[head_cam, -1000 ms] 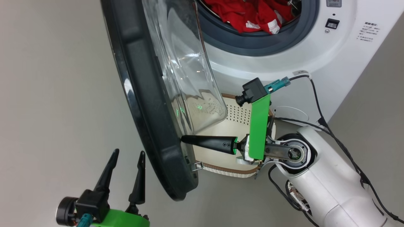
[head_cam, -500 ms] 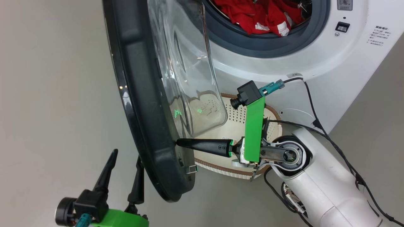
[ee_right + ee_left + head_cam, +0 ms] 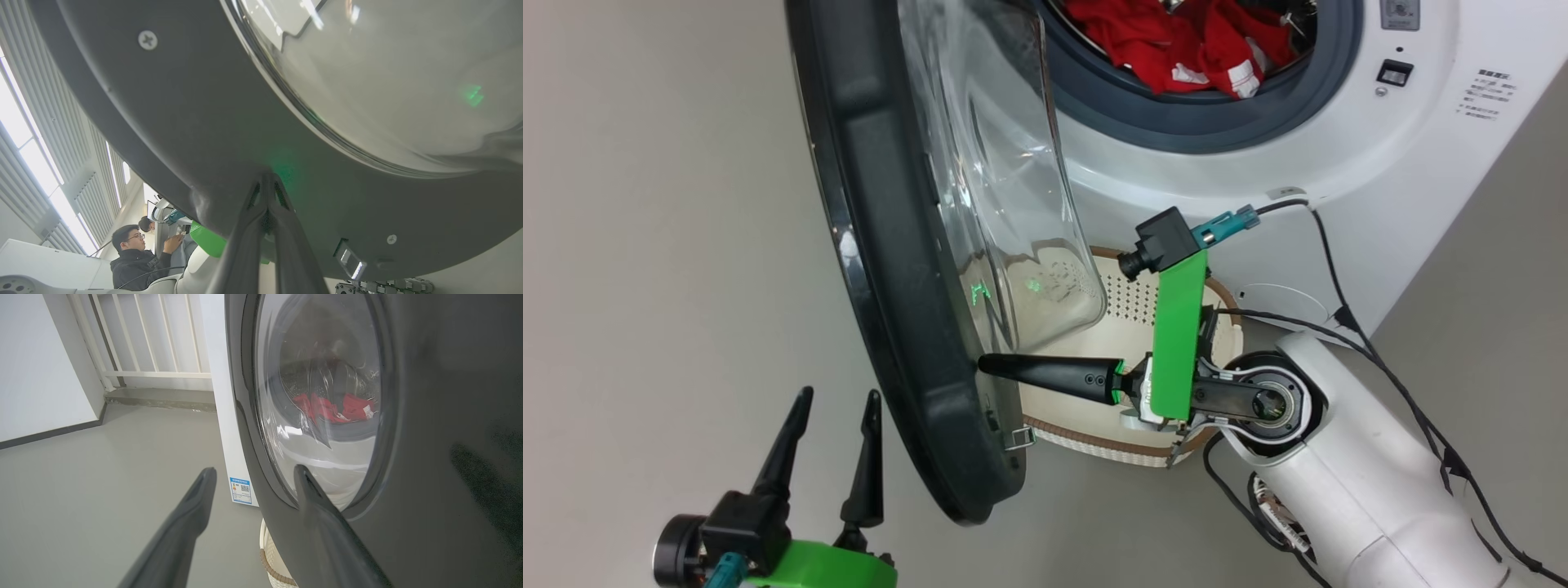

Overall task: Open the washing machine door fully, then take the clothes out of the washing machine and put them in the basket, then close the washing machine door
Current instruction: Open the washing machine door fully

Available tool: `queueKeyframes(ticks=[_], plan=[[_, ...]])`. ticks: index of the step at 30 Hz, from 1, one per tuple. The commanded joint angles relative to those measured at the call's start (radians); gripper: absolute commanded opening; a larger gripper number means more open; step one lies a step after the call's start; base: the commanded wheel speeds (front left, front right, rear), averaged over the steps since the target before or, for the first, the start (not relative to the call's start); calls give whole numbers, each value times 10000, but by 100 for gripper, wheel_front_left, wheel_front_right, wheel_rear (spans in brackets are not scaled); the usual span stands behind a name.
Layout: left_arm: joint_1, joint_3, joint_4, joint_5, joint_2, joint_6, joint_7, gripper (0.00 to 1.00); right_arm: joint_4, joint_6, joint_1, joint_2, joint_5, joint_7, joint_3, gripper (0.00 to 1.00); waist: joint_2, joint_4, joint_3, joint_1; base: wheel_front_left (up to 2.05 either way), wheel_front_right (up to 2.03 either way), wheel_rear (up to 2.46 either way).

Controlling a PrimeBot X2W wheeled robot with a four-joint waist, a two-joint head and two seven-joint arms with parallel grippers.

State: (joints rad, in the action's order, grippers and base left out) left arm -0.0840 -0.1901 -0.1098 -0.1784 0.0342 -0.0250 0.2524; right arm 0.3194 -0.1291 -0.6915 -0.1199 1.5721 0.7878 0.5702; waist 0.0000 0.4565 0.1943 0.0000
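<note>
A: Status of the washing machine door [image 3: 882, 269]?
B: Swung out from the washing machine [image 3: 1339, 180], close to edge-on from the head camera, with the glass bowl window [image 3: 1005, 188] bulging toward the drum side.
A: Now the right gripper [image 3: 984, 365]?
B: Pinched flat together with nothing between the fingers, tips pressed onto the dark inner rim just below the glass. Clear from the right wrist camera as well, with a green glow on the plastic at the contact.
A: And the left gripper [image 3: 840, 394]?
B: Low on the outer side of the door, spread wide, holding nothing. Very close to the glossy outer face with one finger; touching or not, impossible to tell.
A: Whereabouts of the clothes [image 3: 1176, 41]?
B: Heaped red with white trim inside the drum, at the front against the grey gasket [image 3: 1176, 122]. Visible through the glass from the left wrist camera too.
A: And the basket [image 3: 1094, 445]?
B: Down on the grey floor [image 3: 645, 245] right in front of the machine, under the drum opening, beneath the right wrist, far end seen through the glass bowl.
A: Anything else?
B: A seated person [image 3: 130, 257] low in the right wrist view, and a blue energy sticker [image 3: 241, 490] on the machine's white panel.
</note>
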Motion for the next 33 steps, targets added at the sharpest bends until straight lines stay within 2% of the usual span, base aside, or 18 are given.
queueKeyframes(ticks=[1, 2, 17, 23, 33], plan=[[-23, 413, 160, -56, 160, 67, 94, 100, -276, -16, 202, 188, -140, -163, 2, 89, 0, -80, -33, 0, 0, 0, 0], [-11, 445, 146, -57, 160, 61, 94, 100, -291, -16, 231, 121, -211, -249, -14, 100, 0, -125, -56, 0, 0, 0, 0], [67, 896, 17, 57, 160, -72, 94, 100, -410, -16, 936, -1298, -998, -1891, 58, 100, 0, -724, -231, 0, 0, 0, 0], [192, 1097, 12, 138, 160, -117, 94, 100, -122, -16, 1133, -2013, -1957, -3486, 454, 100, 0, -906, -328, 0, 0, 0, 0], [347, 1355, 15, 202, 160, -129, 94, 100, 455, -16, 1206, -3171, -3041, -6173, 1944, 100, 0, -1104, -493, 0, 0, 0, 0]])
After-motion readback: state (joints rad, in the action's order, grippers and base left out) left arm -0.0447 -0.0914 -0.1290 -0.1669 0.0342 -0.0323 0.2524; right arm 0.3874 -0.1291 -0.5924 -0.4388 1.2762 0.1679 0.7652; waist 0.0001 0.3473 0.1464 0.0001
